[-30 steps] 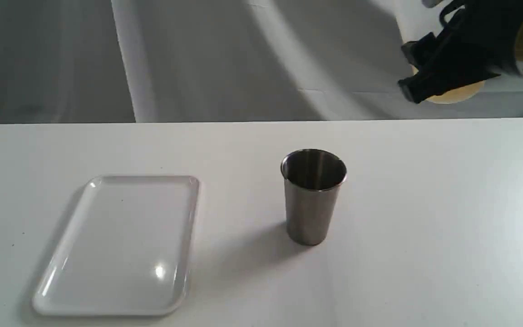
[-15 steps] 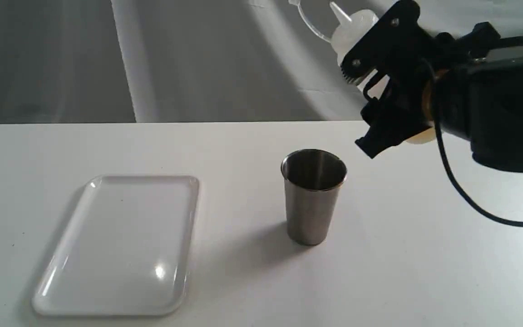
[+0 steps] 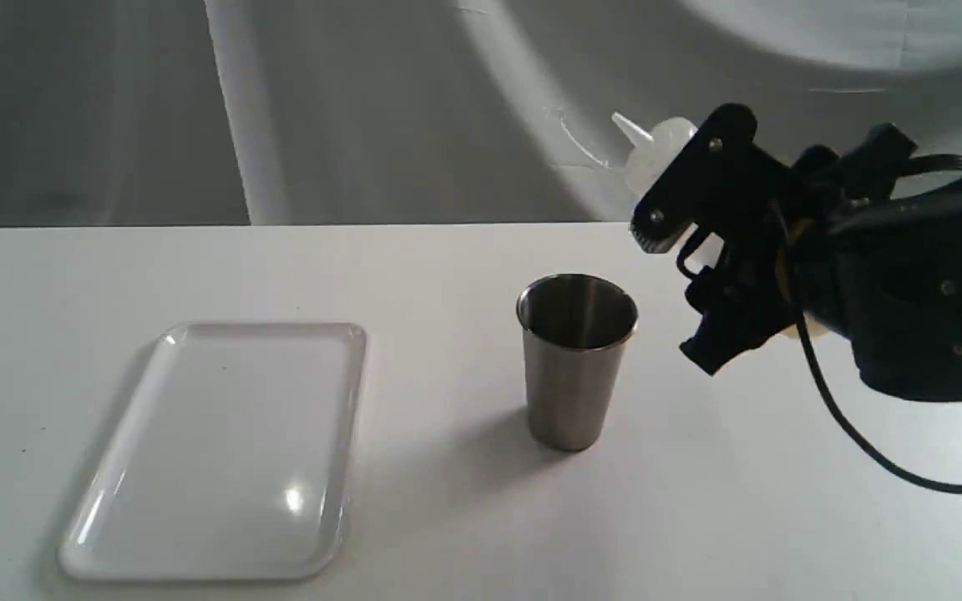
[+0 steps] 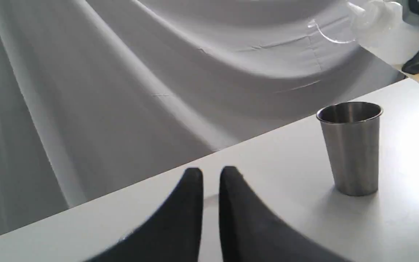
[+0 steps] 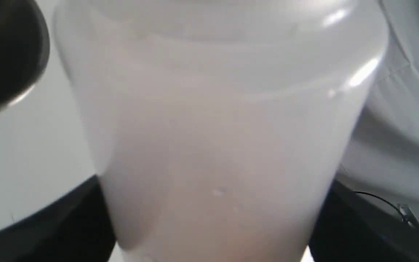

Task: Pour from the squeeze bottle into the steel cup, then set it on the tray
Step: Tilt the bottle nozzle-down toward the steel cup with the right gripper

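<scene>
The squeeze bottle [image 3: 656, 154] is pinched in the right gripper [image 3: 680, 292] and is tilted, its nozzle beside and above the steel cup [image 3: 574, 367], not over it. If it is tipped here, liquid may fall on the table [image 3: 782, 517], or the cup may be knocked. The left gripper [image 4: 210, 178] is nearly pressed together and empty. The tray [image 3: 197, 572] is well apart.

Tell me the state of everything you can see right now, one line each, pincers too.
steel cup: upright on the table, contents not visible.
tray: flat on the table, nothing on it.
squeeze bottle: in the air beside the steel cup, tilted, nozzle uncapped, nothing pouring.
right pincer: shut on the squeeze bottle.
left pincer: shut to a narrow slit, empty.
</scene>
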Robot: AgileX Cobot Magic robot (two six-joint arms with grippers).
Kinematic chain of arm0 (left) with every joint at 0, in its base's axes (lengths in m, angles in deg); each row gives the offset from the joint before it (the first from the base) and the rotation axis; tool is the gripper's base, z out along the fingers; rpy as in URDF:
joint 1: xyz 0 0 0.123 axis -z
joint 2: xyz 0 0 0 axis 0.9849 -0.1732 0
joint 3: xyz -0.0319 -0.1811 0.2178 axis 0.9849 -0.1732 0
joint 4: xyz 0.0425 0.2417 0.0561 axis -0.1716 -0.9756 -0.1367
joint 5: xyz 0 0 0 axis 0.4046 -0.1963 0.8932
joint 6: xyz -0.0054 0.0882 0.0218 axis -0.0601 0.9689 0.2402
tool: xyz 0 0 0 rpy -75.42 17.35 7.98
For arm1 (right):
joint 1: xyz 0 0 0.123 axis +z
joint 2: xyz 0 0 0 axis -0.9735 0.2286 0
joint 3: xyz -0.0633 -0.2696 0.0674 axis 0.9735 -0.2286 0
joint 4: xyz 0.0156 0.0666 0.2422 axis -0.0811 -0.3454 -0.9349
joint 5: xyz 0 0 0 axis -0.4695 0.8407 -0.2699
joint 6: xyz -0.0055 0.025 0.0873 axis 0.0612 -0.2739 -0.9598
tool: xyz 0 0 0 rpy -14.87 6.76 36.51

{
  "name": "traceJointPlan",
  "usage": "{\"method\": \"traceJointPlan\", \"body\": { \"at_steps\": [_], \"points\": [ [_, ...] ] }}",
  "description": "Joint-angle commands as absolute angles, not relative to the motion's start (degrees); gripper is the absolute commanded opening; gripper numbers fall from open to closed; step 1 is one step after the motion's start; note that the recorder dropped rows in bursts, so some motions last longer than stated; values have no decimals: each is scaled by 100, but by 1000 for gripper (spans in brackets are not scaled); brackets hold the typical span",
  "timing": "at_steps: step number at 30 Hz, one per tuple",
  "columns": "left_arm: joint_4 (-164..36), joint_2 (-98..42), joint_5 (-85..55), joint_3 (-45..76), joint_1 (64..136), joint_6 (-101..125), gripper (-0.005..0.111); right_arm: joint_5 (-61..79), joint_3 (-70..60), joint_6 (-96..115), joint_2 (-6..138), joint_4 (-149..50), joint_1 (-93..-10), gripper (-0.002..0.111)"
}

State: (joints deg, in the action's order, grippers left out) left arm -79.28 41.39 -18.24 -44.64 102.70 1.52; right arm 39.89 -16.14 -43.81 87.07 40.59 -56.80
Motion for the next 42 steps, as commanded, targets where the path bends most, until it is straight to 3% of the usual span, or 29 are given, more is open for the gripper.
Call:
{"method": "traceJointPlan", "body": {
  "at_steps": [1,42],
  "points": [
    [-7914,4121,-1787,-4490,10259,134,8,4091,-1716,-4393,8651,4416,-5674,44],
    [-7914,4121,-1787,-4490,10259,134,8,4766,-1770,-3042,8651,5043,-5674,44]
  ]
}}
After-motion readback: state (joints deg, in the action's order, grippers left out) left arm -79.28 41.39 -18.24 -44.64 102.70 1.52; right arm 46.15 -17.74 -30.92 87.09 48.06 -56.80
